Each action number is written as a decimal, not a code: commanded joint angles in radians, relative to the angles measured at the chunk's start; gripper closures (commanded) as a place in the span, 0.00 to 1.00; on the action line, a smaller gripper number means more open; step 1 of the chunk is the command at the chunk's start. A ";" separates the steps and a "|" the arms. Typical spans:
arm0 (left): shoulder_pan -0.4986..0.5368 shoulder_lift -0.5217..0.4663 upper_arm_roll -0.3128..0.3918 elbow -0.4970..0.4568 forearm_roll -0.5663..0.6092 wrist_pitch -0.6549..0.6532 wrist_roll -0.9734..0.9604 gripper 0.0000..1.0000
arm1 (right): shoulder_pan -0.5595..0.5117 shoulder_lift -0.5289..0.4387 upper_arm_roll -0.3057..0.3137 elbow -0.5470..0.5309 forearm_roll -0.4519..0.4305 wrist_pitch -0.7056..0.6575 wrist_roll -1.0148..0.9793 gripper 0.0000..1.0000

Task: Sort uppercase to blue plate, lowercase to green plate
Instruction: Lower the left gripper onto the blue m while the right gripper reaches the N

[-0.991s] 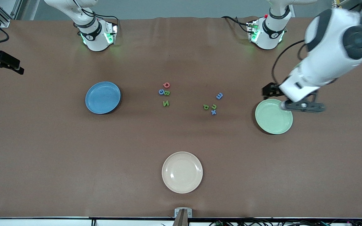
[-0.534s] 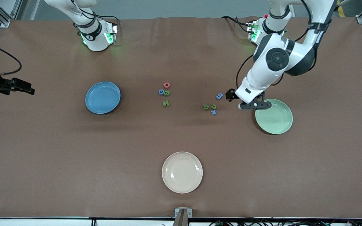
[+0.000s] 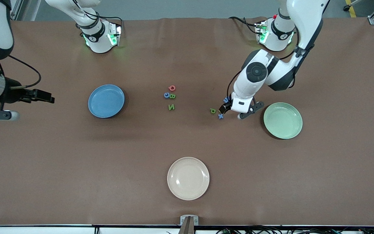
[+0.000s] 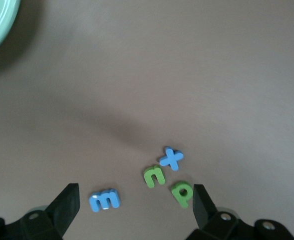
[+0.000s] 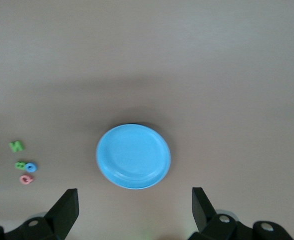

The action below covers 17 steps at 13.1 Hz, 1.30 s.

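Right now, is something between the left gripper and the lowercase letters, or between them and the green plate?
Nothing visible. The left gripper, open, hangs over the lowercase letters; only bare table lies between them and the green plate.

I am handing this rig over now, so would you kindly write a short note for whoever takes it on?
Left gripper: open, holding nothing, hanging over the small letters.
Right gripper: open, holding nothing, up in the air at the right arm's end of the table, looking toward the blue plate.
Capital letters: clustered on the table between the blue plate and the small letters.
Small letters: clustered on the table beside the green plate.
Cream plate: nearest the front camera.
Done: nothing sorted; both plates hold no letters.
Left: capitals to blue plate, small letters to green.
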 commanded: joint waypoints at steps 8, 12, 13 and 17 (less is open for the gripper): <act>-0.048 0.042 -0.006 -0.073 0.105 0.030 -0.303 0.00 | 0.434 -0.017 -0.003 -0.406 0.066 0.523 0.303 0.00; -0.047 0.034 -0.004 -0.156 0.105 0.128 -0.303 0.00 | 0.571 0.039 -0.001 -0.524 0.066 0.789 0.443 0.00; -0.047 0.034 -0.004 -0.165 0.105 0.131 -0.303 0.00 | 0.607 0.075 -0.003 -0.526 0.066 0.832 0.486 0.00; -0.039 0.059 -0.003 -0.188 0.105 0.217 -0.302 0.00 | 0.692 0.219 -0.003 -0.517 0.064 0.983 0.556 0.00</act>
